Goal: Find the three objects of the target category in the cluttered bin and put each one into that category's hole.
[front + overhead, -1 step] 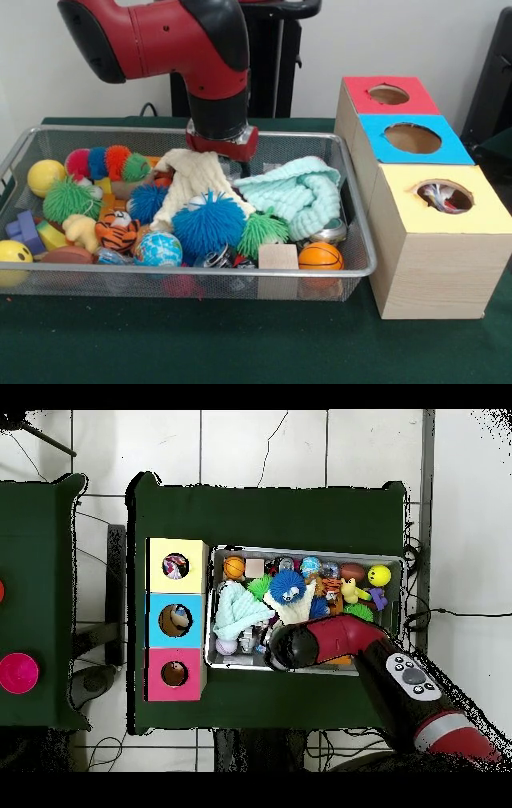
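Clearly, from the front, the arm comes down into the wire bin, and its wrist ends low over the back of the pile, just behind a cream knitted cloth. The gripper itself is sunk behind that cloth and the toys, so whether it is spread or pressed together cannot be told. Just in front of it lies the cream cloth, and in front of that a blue spiky ball. Off to one side, toward the boxes, sits a mint knitted cloth; farther forward are a small basketball and a wooden block. I judge the arm is held this low because it is digging for something under the clutter. Beside the bin stand 3 boxes: red, blue and yellow, each with 1 hole on top, lined up within easy reach of the bin for dropping.

From above, the arm covers the bin edge nearest the robot, and the gripper is hidden under it. The blue and yellow boxes' holes show something inside each. Which category is wanted is not shown, so the target things can only be placed somewhere in the pile, unpicked.
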Controlling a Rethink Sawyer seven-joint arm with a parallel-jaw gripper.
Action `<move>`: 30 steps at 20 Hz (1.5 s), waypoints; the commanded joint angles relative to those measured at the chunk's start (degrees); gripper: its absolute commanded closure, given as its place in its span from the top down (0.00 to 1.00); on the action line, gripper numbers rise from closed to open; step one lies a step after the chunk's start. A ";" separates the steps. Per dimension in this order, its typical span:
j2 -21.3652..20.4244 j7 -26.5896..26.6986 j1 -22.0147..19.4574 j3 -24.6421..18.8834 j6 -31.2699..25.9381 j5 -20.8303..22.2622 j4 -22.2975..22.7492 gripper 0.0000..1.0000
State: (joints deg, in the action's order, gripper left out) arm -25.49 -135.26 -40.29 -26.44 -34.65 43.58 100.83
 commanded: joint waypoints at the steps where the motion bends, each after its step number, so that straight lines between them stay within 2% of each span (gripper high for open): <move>1: 13.18 7.86 1.16 -0.41 8.80 7.69 -16.16 1.00; 3: 12.74 6.17 2.27 0.35 7.32 7.45 -16.31 1.00; 4: 12.51 5.33 2.82 0.74 6.58 7.33 -16.38 0.00; 9: 11.23 2.98 4.25 1.72 5.86 7.34 -15.16 0.00; 16: 8.40 0.59 4.48 2.28 4.87 4.99 -11.43 0.00; 24: 4.81 2.54 1.71 0.69 1.49 0.39 -7.04 0.00; 25: 3.97 2.09 1.69 0.95 1.43 -0.13 -6.35 1.00; 28: 2.21 0.72 1.38 0.99 2.40 -0.81 -4.53 1.00; 30: -0.61 -2.42 2.79 2.50 2.49 -1.16 -2.82 1.00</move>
State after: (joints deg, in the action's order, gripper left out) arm -26.08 -135.26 -37.47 -25.45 -40.53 41.87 98.69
